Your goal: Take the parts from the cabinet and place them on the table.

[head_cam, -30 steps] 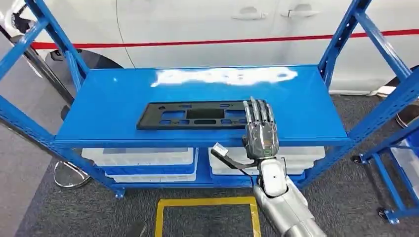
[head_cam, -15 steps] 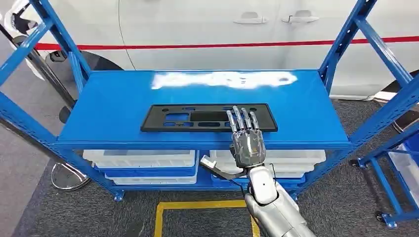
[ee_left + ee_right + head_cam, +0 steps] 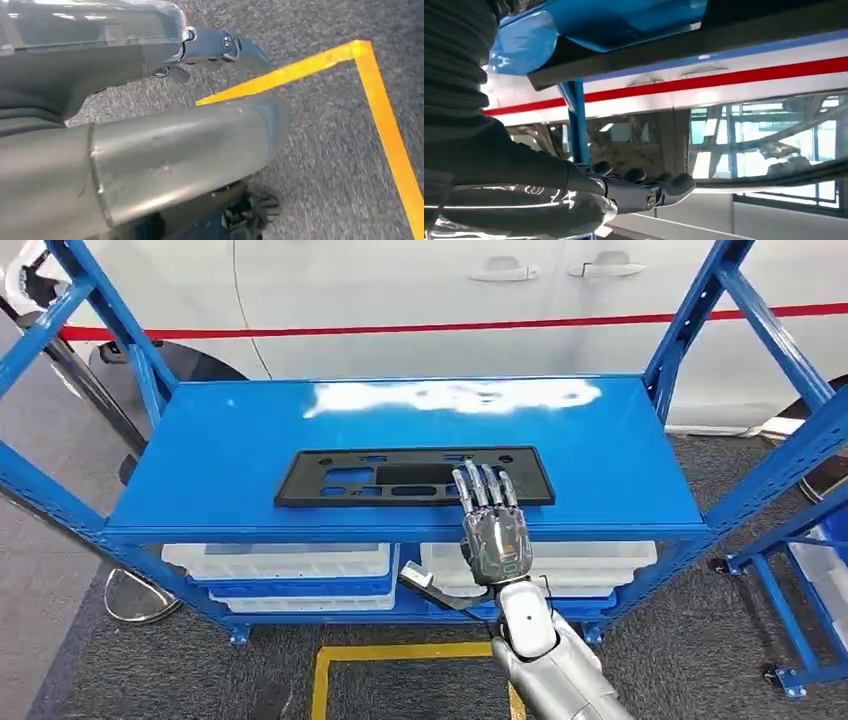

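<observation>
The right hand (image 3: 492,525) has slid left along the shelf's (image 3: 230,440) front edge, fingers apart, flat over the right end of the plate (image 3: 390,477), not yet gripping it.

One black plastic part (image 3: 414,477) lies on one blue shelf (image 3: 250,430) of the cabinet. Beneath it sit two stacks of white and blue bins (image 3: 277,560), side by side on a lower shelf. One robot hand (image 3: 492,525) reaches over the shelf's front edge. One yellow tape outline (image 3: 400,652) marks the floor. One white car (image 3: 420,290) stands behind.
</observation>
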Tool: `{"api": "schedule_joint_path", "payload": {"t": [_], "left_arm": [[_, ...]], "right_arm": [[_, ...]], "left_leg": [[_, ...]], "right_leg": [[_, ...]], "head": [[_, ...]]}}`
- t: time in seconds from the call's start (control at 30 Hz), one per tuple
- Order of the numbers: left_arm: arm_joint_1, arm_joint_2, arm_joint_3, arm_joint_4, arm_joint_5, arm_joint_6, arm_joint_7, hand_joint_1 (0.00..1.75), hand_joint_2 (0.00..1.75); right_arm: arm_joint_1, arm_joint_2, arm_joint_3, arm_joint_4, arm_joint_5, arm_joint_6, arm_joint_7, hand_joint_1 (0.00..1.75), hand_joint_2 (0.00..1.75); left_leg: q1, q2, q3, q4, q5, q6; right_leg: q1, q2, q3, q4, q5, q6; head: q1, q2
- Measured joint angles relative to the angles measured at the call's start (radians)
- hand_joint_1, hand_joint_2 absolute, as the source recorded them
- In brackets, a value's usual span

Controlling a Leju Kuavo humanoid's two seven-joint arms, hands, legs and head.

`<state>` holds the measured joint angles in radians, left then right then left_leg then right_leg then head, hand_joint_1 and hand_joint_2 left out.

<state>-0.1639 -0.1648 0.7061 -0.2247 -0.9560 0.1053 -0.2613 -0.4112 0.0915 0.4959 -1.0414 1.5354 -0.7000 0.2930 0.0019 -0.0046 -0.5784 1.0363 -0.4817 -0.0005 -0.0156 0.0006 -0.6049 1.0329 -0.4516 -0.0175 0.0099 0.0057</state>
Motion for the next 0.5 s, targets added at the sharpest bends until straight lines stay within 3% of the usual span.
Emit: {"api": "schedule_joint_path", "payload": {"t": [0.03, 0.1, 0.13, 0.17, 0.2, 0.27, 0.3, 0.37, 0.43, 0.5], "left_arm": [[-0.001, 0.0, 0.0, 0.0, -0.001, 0.0, 0.0, 0.0, 0.0], [0.001, 0.0, 0.0, 0.0, -0.004, 0.0, -0.002, 0.0, 0.0], [0.003, 0.0, 0.0, 0.0, -0.005, 0.0, -0.002, 0.0, 0.0], [0.004, 0.0, 0.0, 0.0, -0.005, 0.0, -0.002, 0.0, 0.0], [0.005, 0.0, 0.0, 0.0, -0.006, 0.0, -0.002, 0.0, 0.0], [0.003, 0.0, 0.0, 0.0, -0.006, 0.0, -0.006, 0.0, 0.0], [0.003, 0.0, 0.0, 0.0, -0.006, 0.0, -0.007, 0.0, 0.0], [-0.002, 0.003, 0.0, 0.0, -0.006, 0.0, -0.008, 0.0, 0.0], [0.002, 0.003, 0.0, 0.0, -0.007, 0.0, -0.008, 0.0, 0.0], [0.005, 0.002, 0.0, 0.0, -0.006, 0.001, -0.009, 0.0, 0.0]], "right_arm": [[-0.001, 0.002, 0.0, 0.0, 0.0, 0.0, 0.0, 0.0, 1.75], [0.0, 0.003, 0.0, 0.0, 0.0, 0.0, -0.005, 0.0, 1.75], [0.001, 0.003, 0.0, 0.0, 0.0, 0.0, -0.007, 0.0, 1.75], [0.002, 0.003, 0.0, 0.0, 0.0, 0.0, -0.007, 0.0, 1.75], [0.003, 0.003, 0.0, 0.0, 0.0, 0.0, -0.007, 0.0, 1.75], [0.002, 0.003, 0.0, 0.0, 0.0, 0.0, -0.008, 0.0, 1.75], [0.002, 0.003, 0.0, 0.0, 0.0, 0.0, -0.008, 0.0, 1.75], [0.0, 0.003, 0.0, 0.0, 0.0, 0.0, -0.008, 0.0, 1.75], [0.003, 0.003, 0.0, 0.0, 0.0, 0.0, -0.01, 0.0, 1.75], [0.001, 0.003, 0.001, -0.002, 0.0, 0.0, -0.01, 0.0, 1.75]], "left_leg": [[0.002, 0.001, -0.025, 0.054, -0.034, -0.006], [0.007, 0.001, -0.106, 0.221, -0.107, -0.016], [0.009, 0.001, -0.14, 0.286, -0.123, -0.018], [0.009, 0.001, -0.151, 0.3, -0.113, -0.017], [0.009, 0.001, -0.139, 0.267, -0.081, -0.015], [0.008, 0.001, -0.056, 0.094, 0.019, -0.003], [0.005, 0.002, -0.016, 0.006, 0.048, 0.008], [-0.005, 0.003, 0.005, -0.024, 0.021, 0.019], [-0.006, 0.003, 0.002, -0.035, 0.017, 0.028], [0.002, 0.0, 0.036, -0.052, 0.02, 0.038]], "right_leg": [[-0.001, 0.0, 0.0, 0.0, -0.002, -0.006], [0.001, -0.002, 0.0, 0.0, -0.007, -0.012], [0.002, -0.002, 0.001, 0.0, -0.008, -0.012], [0.002, -0.001, 0.002, 0.0, -0.011, -0.013], [0.002, 0.0, 0.006, 0.0, -0.014, -0.012], [0.003, 0.002, 0.022, 0.0, -0.023, -0.007], [0.002, 0.001, 0.03, -0.002, -0.028, -0.005], [0.005, 0.001, 0.03, -0.002, -0.032, 0.009], [0.005, -0.001, 0.036, 0.005, -0.018, 0.023], [0.003, -0.003, 0.033, 0.028, -0.033, 0.028]], "head": [[0.0, 0.0], [0.0, 0.0], [0.0, 0.0], [0.0, 0.0], [0.0, 0.0], [0.0, 0.0], [0.0, 0.0], [0.0, 0.0], [0.0, 0.0], [0.001, 0.0]]}}
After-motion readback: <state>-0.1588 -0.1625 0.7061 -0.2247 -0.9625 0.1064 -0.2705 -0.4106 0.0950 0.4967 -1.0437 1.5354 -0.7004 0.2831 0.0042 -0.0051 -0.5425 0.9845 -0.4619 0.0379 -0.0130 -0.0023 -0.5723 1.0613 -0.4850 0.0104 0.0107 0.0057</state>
